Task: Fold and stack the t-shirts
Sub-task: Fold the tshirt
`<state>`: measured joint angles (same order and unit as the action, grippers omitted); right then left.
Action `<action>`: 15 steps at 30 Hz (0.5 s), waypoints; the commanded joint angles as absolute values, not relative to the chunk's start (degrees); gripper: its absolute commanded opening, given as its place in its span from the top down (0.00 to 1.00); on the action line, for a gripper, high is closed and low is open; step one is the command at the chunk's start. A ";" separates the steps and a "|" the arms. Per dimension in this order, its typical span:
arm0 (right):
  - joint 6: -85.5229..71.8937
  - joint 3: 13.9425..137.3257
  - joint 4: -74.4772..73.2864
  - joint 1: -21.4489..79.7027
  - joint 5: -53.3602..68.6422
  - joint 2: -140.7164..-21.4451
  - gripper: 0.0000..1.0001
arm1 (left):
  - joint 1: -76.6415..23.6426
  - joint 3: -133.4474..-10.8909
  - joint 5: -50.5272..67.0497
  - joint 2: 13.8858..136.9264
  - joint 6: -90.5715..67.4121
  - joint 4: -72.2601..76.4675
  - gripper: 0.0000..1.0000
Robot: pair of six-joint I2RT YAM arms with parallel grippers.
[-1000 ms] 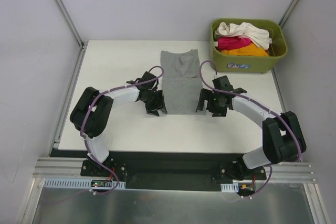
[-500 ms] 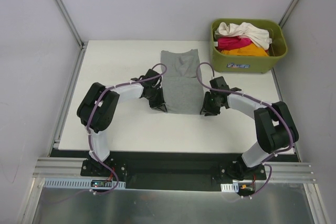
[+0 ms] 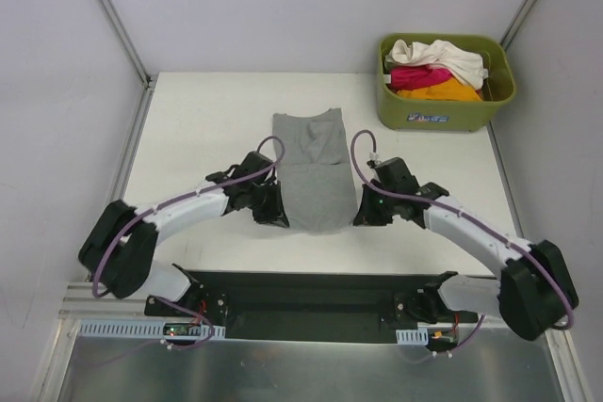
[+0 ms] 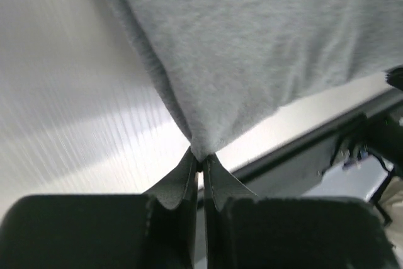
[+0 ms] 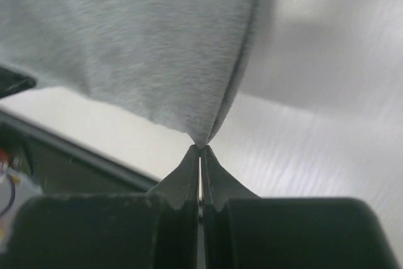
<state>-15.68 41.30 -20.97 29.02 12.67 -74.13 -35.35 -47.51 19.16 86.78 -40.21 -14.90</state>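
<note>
Both arms have drawn back toward their bases over the last second. The grey t-shirt (image 3: 313, 171) has come with them, so its near hem now sits closer to the near edge of the tabletop (image 3: 198, 120) and its collar end has left the far side.

Grip: the left pincer (image 4: 200, 162) is clamped on the shirt's near-left corner, tips pressed together with a tuck of grey knit between them. The right pincer (image 5: 200, 152) is clamped the same way on the near-right corner. From each pinch the cloth fans away taut (faint drag creases run out from the tips). Between the two pincers the hem runs fairly straight, and beyond them the shirt body lies flat.

Reading: this looks like a pull to smooth and place the shirt, but the fold itself is already begun.

Far beyond the right pincer, on its outer side, the olive bin (image 3: 443, 120) holds the cream-white shirt (image 3: 438, 56), the magenta-pink shirt (image 3: 415, 75) and the orange shirt (image 3: 445, 91), all bundled.

Hard to make out:
- From overhead, the wrist bodies cover both sets of tips.
- No sleeves show, and I cannot tell whether they are tucked under.
- Whether the pinched corners ride clear of the tabletop or skim it is unclear.
- The number of layers in each pinch is unknown.
- The bin's heap overlaps, so its count is uncertain.
</note>
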 commanded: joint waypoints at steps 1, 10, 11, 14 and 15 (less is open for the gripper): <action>-20.29 41.30 -31.00 38.30 12.84 -62.33 0.99 | -38.23 -42.72 20.65 71.33 -43.33 -18.45 1.00; -19.26 53.16 -33.49 42.36 5.37 -56.85 0.99 | -38.06 -50.61 13.80 58.79 -39.47 -21.88 1.00; -18.47 54.57 -33.49 42.28 4.67 -58.00 0.99 | -37.80 -52.80 13.28 59.67 -38.77 -21.97 1.00; -15.47 60.63 -33.66 39.92 1.68 -63.09 0.99 | -34.47 -57.19 10.90 63.45 -37.09 -22.32 1.00; -15.12 63.86 -34.10 38.95 0.36 -64.32 0.99 | -33.24 -58.26 10.46 64.41 -36.92 -22.32 1.00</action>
